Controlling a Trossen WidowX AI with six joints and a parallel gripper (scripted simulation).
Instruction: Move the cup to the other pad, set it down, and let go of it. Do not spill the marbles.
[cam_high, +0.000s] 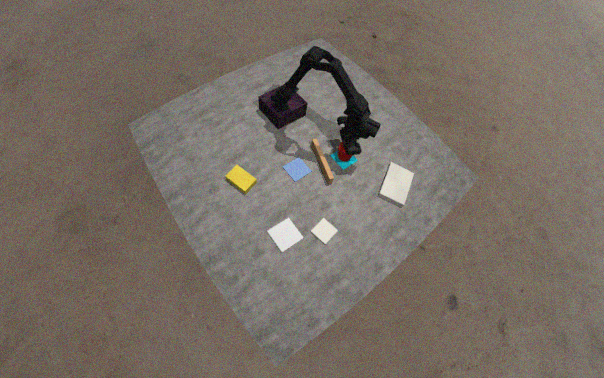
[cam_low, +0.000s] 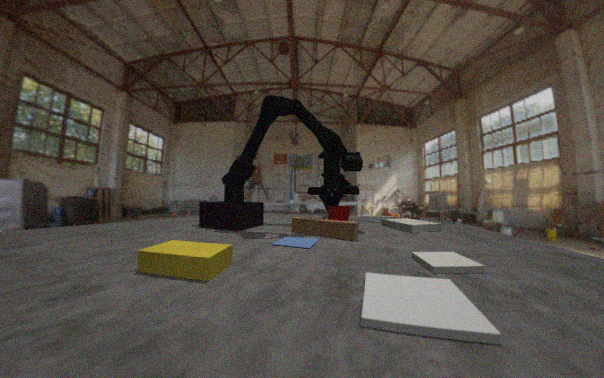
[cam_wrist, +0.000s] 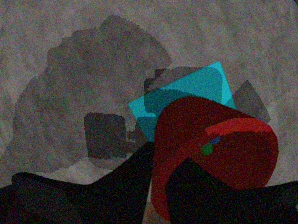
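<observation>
Fingers pinch red cup (cam_wrist: 200, 136) | wrist alone shows marbles (cam_wrist: 209, 145) | cyan pad (cam_wrist: 200, 90) beneath

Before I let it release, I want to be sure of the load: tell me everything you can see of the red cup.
The red cup is a plain, matte, slightly tapered tumbler, open at the top. Small marbles, green and blue, show inside its mouth in the wrist view. The gripper is shut on its wall, dark fingers on either side. It looks about upright and sits low over the cyan pad, just beyond the wooden bar. Whether its base touches the pad cannot be told.
</observation>
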